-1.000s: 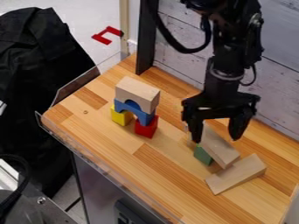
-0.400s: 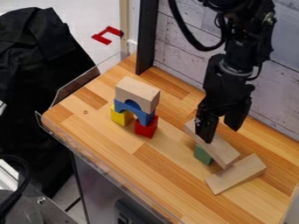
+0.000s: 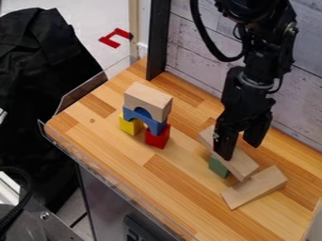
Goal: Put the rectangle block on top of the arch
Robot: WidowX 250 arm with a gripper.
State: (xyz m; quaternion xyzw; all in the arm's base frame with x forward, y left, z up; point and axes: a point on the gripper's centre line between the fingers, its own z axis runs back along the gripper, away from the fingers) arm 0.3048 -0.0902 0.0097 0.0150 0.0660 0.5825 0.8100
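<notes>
Hanging over the rect. pale-wood block (image 3: 241, 164), the black gripper (image 3: 241, 150) had its jaws parted, a gap btwn them; contact w/ the block: can't tell. The block lay tilted over a green block (image 3: 217, 166) on the striped-wood desk (image 3: 113, 141). Smooth wood arch (image 3: 146, 97) sat atop a blue arch (image 3: 153, 124), well apart.

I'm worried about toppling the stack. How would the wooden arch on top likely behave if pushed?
The wooden arch looks thick and solid, so it should stay stiff. It would probably slide or tip sideways, since nothing visible fastens it to the blue arch. The yellow block and red block stand apart underneath, so they might shift too.
</notes>
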